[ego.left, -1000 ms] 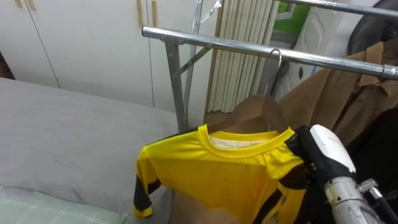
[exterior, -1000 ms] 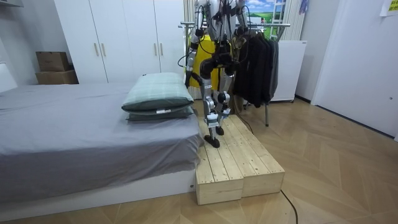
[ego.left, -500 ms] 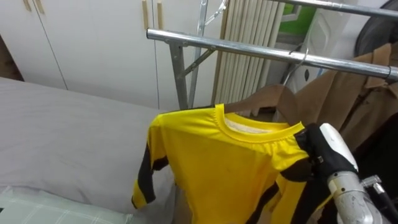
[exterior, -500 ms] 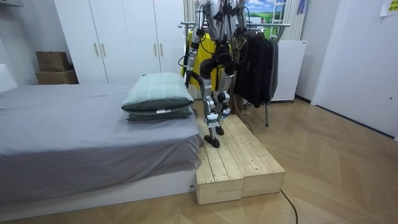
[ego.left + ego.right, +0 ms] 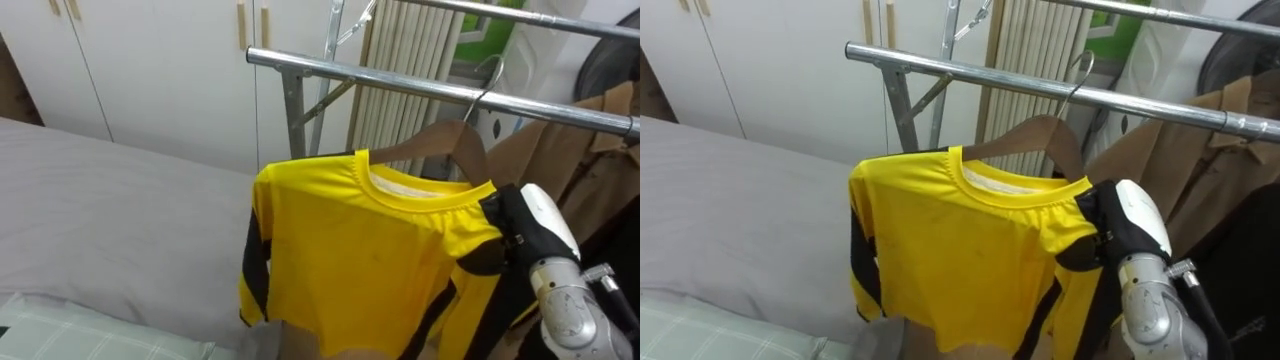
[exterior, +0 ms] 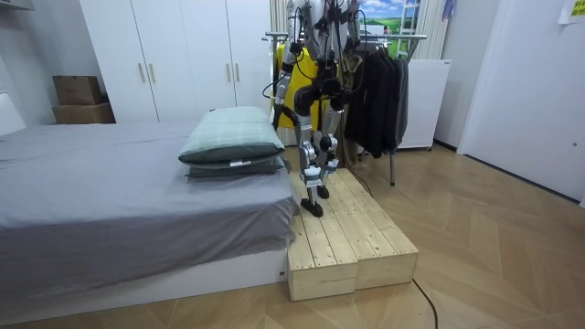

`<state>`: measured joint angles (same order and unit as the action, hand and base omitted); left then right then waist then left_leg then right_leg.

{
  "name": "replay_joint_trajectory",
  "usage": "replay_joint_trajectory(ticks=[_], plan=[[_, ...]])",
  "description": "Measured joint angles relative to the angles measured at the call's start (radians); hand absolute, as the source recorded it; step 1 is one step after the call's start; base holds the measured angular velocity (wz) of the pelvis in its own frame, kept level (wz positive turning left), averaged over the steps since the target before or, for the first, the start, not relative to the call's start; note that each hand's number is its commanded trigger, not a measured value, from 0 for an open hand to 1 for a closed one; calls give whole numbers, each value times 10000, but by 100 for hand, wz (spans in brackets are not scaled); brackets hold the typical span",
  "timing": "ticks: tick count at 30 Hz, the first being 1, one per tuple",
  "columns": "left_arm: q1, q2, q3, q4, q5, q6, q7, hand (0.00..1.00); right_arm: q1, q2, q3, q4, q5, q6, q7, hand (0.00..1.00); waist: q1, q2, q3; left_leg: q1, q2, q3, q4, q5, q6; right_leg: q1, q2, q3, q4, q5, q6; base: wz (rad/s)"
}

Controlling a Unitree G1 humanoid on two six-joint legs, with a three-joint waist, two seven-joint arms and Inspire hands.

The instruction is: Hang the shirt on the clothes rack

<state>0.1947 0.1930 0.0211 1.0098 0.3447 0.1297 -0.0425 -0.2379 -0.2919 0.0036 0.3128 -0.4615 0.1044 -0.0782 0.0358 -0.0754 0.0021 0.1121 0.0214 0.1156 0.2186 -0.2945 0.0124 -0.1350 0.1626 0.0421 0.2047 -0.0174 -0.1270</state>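
Yellow shirt [image 5: 380, 250] with black side stripes sits on a wooden hanger [image 5: 440, 140], whose hook is up at the metal rail [image 5: 350, 72]; I cannot tell whether the hook rests on the rail. The right hand [image 5: 503, 232] is against the shirt's shoulder, gripping it. A brown coat [image 5: 560, 150] hangs just beyond. The robot stands on a wooden platform [image 6: 352, 242] beside the bed [image 6: 110, 201].

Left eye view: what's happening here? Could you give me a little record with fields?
Garment: yellow shirt with black trim, on a brown wooden hanger
Hanger hook: at the silver metal rail; seating unclear
Right robot hand: at the shirt's shoulder
Neighbour: brown coat hanging to the right
To the left: grey bed
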Motion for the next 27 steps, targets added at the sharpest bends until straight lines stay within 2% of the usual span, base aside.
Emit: replay_joint_trajectory(ticks=[11,16,23,27], plan=[[-20,-18,5,-3,-9,184,-1,0,-180,-26,-264,387,11,400,-126,100,15,-8,2,9,-2,-46,1,0,0,10,2,0,2,-10,6,0],[-26,-29,51,-93,-1,253,0,0,-194,-316,-248,867,618,405,-113,100,88,-20,4,70,-6,-80,28,1,1,85,-7,-16,-14,-8,4,0],[80,-23,102,-342,6,357,-62,0,-196,-353,-254,1573,664,391,32,100,203,-77,19,98,-18,-100,37,-1,3,124,-23,-36,-3,-14,19,0],[184,-23,142,-475,10,474,-71,0,-196,-361,-255,1613,676,394,80,100,214,-111,-24,97,-16,-121,51,1,0,135,-27,-56,-1,-7,9,0]])
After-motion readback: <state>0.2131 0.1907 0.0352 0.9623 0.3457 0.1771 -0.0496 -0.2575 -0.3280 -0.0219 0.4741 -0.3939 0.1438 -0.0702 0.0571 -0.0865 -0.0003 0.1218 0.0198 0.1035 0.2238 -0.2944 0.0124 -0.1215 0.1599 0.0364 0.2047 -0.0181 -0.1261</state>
